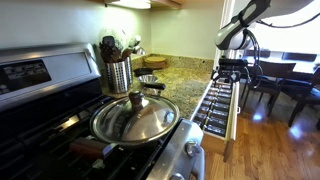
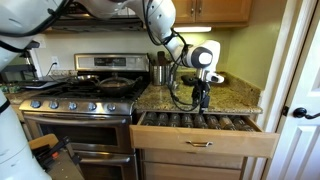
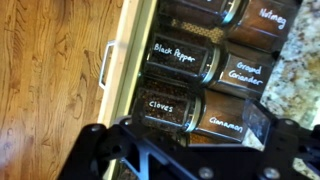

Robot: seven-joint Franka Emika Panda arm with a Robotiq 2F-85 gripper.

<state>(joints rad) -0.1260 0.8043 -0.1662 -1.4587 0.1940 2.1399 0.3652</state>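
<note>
I am holding my hand (image 3: 190, 150) spread as wide as it goes, pinching nothing and touching nothing. In both exterior views it is hanging, fingers down, over the open drawer (image 2: 205, 143) that is pulled out from under the bench (image 2: 225, 98) — clear of the jars, with air showing beneath the fingertips (image 1: 232, 68).

Through the wrist view I am looking straight down between my two fingers (image 3: 95, 140). The Cloves jar (image 3: 170, 108) is lying on its side directly below me, with the Cinnamon jar (image 3: 225, 125) just beside it. One row further along, the Black Pepper jar (image 3: 185, 55) and the Ground Coriander jar (image 3: 245, 70) are lying side by side, and the Nutmeg jar (image 3: 270, 15) is showing at the frame's edge. The drawer's light brown front with its handle (image 3: 105, 70) is running along one side, the wooden floor (image 3: 50, 80) beyond it.

Off to the side, on the stove (image 2: 80, 100), a lidded pan (image 1: 135, 118) is sitting — and a utensil holder (image 1: 118, 70) is standing on the bench behind it, well apart from me.
</note>
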